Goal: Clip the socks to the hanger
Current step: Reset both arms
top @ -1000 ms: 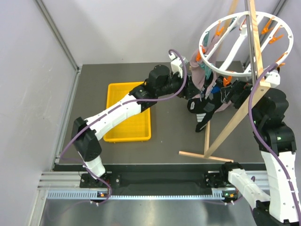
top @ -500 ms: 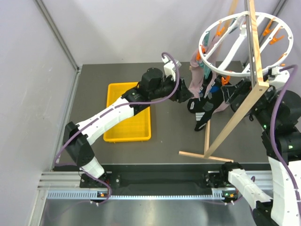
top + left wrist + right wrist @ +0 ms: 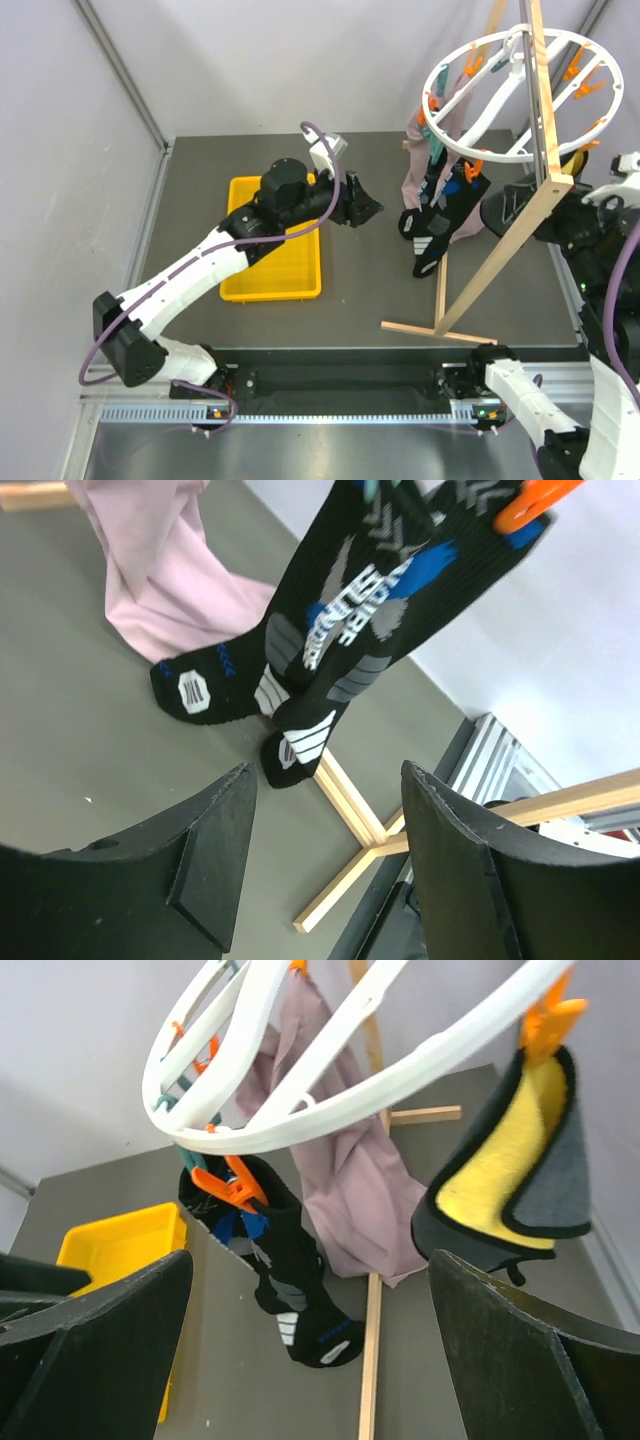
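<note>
The black socks with grey, white and blue marks hang side by side from the hanger's white ring, toes hanging above the table. An orange clip pinches the top of one sock, and a teal clip sits at the other's top. My left gripper is open and empty, left of the socks and apart from them; in its wrist view the socks hang beyond the left gripper. My right gripper is open wide and empty, right of the socks, under the ring.
A pink-mauve cloth hangs beside the socks. A black and yellow bag hangs from an orange clip at the ring's right. The wooden frame's foot lies on the table. A yellow tray sits left, under my left arm.
My left gripper has drawn back to the left, away from the socks. My right gripper has pulled back to the right. The socks stay hanging from the clips.
</note>
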Controlling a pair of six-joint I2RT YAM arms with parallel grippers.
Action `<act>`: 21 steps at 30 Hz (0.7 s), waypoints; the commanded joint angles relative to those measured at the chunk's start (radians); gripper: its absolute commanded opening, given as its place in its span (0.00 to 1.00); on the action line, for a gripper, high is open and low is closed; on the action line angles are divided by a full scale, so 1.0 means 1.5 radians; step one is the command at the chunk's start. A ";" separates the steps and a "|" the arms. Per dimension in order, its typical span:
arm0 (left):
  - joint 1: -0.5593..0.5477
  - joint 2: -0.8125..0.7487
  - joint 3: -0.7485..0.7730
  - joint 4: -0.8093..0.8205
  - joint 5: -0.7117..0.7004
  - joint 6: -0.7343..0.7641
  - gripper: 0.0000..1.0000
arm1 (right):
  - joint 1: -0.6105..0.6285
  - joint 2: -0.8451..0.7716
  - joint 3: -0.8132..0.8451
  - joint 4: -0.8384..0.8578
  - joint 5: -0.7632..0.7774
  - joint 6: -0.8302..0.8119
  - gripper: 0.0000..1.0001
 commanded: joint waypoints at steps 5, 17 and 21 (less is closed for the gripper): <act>0.003 -0.074 -0.043 0.032 -0.015 -0.011 0.64 | 0.001 -0.032 0.026 -0.084 0.118 -0.016 1.00; 0.003 -0.272 -0.252 0.050 -0.097 -0.088 0.64 | 0.003 -0.198 -0.186 -0.142 0.090 0.080 1.00; 0.004 -0.396 -0.386 0.062 -0.140 -0.132 0.64 | 0.002 -0.313 -0.393 -0.057 0.070 0.142 1.00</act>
